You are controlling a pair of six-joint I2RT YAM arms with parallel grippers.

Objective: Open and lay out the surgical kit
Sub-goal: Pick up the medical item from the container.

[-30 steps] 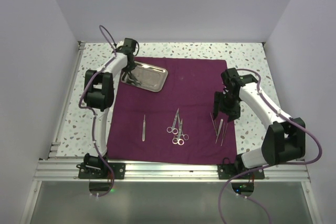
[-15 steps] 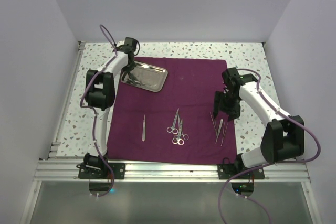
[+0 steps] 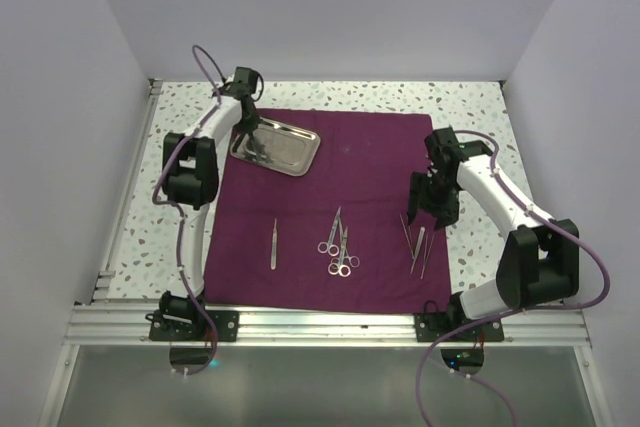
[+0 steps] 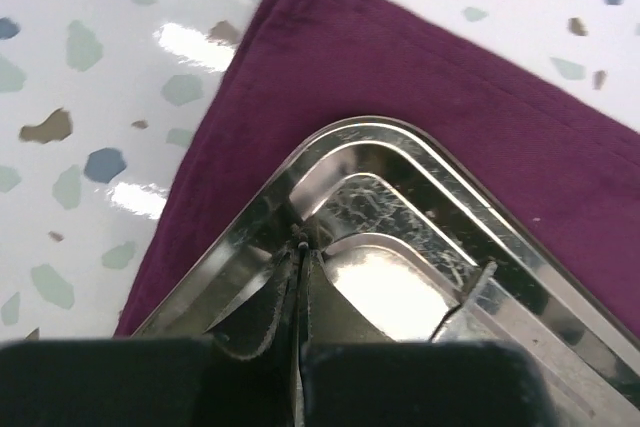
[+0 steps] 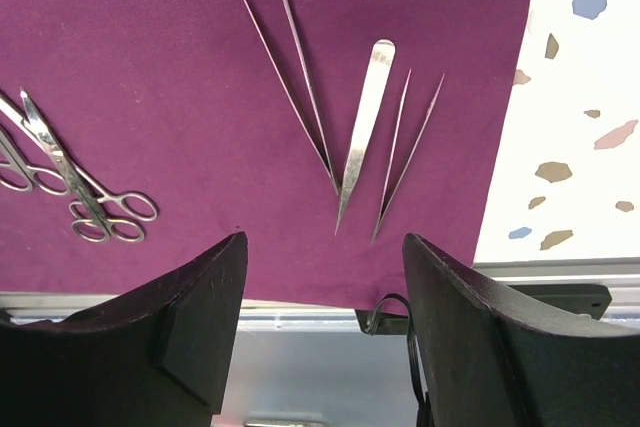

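Observation:
The purple cloth (image 3: 370, 162) lies spread flat on the table. The steel tray (image 3: 285, 147) sits on its far left corner and also shows in the left wrist view (image 4: 420, 177). My left gripper (image 3: 246, 139) is shut, its tips (image 4: 300, 245) resting on the tray's inner wall near a corner. Scissors (image 3: 338, 245) lie mid-cloth, one pair of tweezers (image 3: 273, 244) to their left and several tweezers (image 3: 415, 242) to their right. My right gripper (image 3: 432, 209) is open and empty, hovering over the cloth's right side behind the tweezers (image 5: 365, 112). The scissors also show at the left of the right wrist view (image 5: 85, 202).
Speckled white tabletop (image 3: 135, 237) surrounds the cloth. Grey walls stand close on the left, the back and the right. The aluminium rail (image 3: 320, 325) with the arm bases runs along the near edge. A cable (image 5: 390, 307) hangs just below the cloth's near edge.
My left wrist has shifted slightly toward the back wall over the tray's left edge. The tray, the tools and my right arm have barely moved.

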